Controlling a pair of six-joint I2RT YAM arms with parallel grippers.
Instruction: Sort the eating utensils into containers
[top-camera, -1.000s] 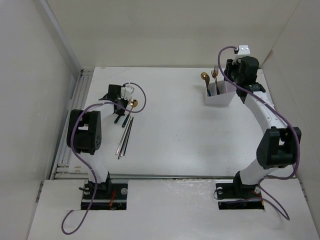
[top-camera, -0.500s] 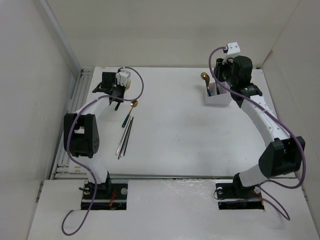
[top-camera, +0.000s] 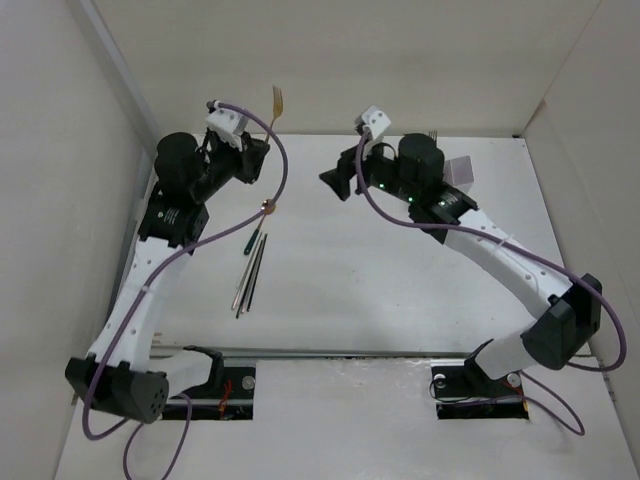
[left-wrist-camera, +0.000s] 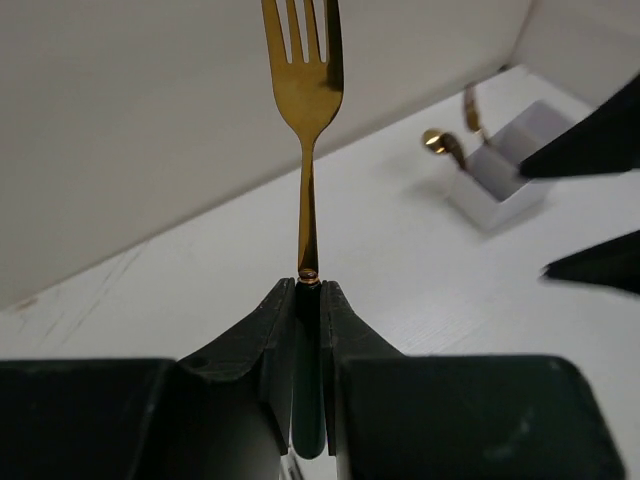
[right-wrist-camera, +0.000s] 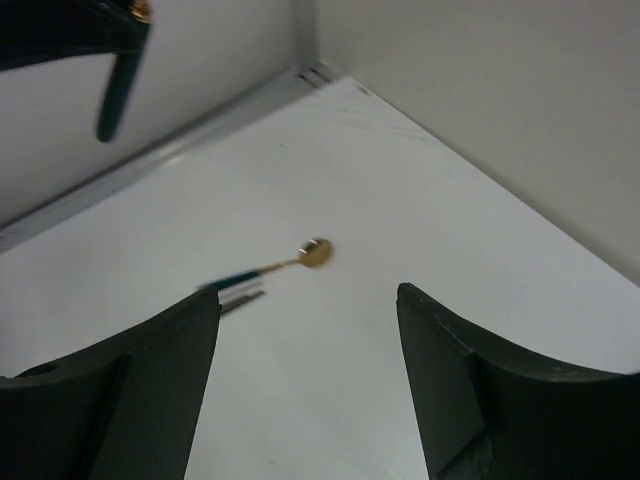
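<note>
My left gripper (left-wrist-camera: 308, 287) is shut on the dark green handle of a gold-headed fork (left-wrist-camera: 305, 90), held upright high above the table's back left (top-camera: 277, 100). A gold spoon (top-camera: 264, 209) with a dark handle and thin grey chopsticks (top-camera: 250, 275) lie on the table below it. My right gripper (top-camera: 335, 180) hangs open and empty over the middle back; its view looks down on the spoon (right-wrist-camera: 315, 252) and the chopsticks (right-wrist-camera: 240, 297). The white container (left-wrist-camera: 505, 175) holds a spoon (left-wrist-camera: 440, 143) and another utensil; from above it (top-camera: 462, 168) is mostly hidden behind my right arm.
White walls close the table at the back and both sides. A metal rail (top-camera: 150, 210) runs along the left edge. Purple cables (top-camera: 285, 175) loop off both wrists. My right gripper's dark fingers (left-wrist-camera: 590, 150) show at the right of the left wrist view.
My left arm has lifted the fork off the table and carried it up toward the back wall. My right gripper has left the container, swung left to the middle and opened.
</note>
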